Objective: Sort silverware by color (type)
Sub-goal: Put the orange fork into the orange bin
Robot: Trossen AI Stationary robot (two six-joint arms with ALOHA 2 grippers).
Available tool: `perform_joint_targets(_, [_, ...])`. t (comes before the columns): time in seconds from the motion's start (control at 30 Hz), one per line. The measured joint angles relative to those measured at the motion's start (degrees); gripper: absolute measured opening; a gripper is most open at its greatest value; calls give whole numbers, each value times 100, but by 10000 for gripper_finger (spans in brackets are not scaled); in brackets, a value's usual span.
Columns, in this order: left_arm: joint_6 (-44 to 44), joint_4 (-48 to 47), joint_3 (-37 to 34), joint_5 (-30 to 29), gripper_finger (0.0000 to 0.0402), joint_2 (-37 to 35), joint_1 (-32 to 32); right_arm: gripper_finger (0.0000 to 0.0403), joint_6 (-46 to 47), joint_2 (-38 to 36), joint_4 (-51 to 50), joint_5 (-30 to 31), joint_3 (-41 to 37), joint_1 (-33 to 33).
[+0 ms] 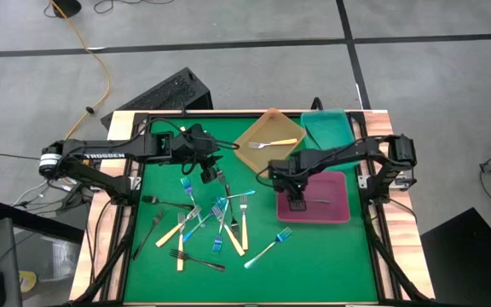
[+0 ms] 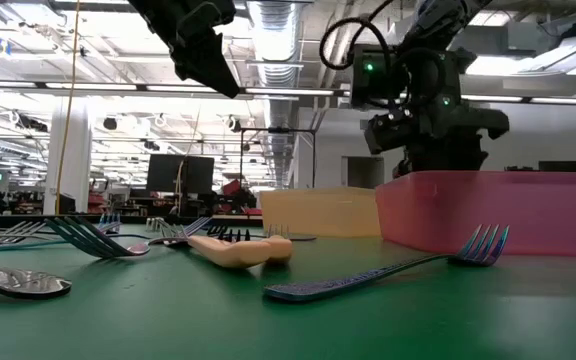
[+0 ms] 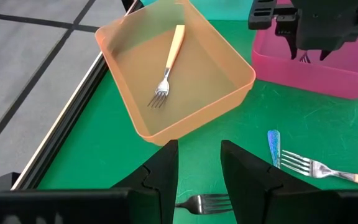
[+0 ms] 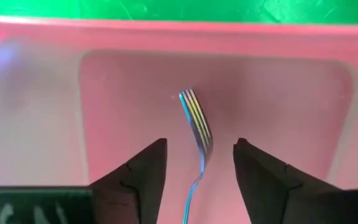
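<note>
Right of centre in the high view, right gripper (image 1: 297, 203) over the pink tray (image 1: 335, 215) — fingers parted, an iridescent fork (image 4: 196, 121) lying loose between them on the tray floor. Upper middle, orange tray (image 1: 254, 147) with one cream-handled fork (image 1: 273, 143). Left gripper (image 1: 206, 175) above the scattered forks (image 1: 216, 223) on the green mat — fingers apart, nothing between them.
</note>
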Motion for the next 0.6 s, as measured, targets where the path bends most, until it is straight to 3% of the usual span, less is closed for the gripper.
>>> perform_joint_targets(0.6, [-37, 214, 0, 84, 107, -1, -4, 199, -519, -1, -1380, 11, 1650, -24])
